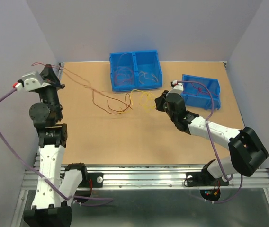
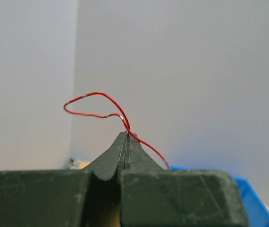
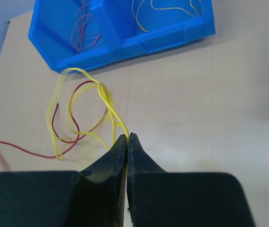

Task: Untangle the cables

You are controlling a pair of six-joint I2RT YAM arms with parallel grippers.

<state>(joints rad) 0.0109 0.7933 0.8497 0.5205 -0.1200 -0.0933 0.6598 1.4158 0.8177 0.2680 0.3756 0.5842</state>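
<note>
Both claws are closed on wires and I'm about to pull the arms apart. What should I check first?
1. Left claw shut on the red cable: ok.
2. Right claw shut on the yellow cable: ok.
3. Yellow cable free of other wires: not ok; a dark red cable meets it where it bunches up.
4. Tangle clear of the blue bin: cannot tell; the yellow loop reaches its front wall.
5. Grips firm enough to pull: cannot tell.
</note>
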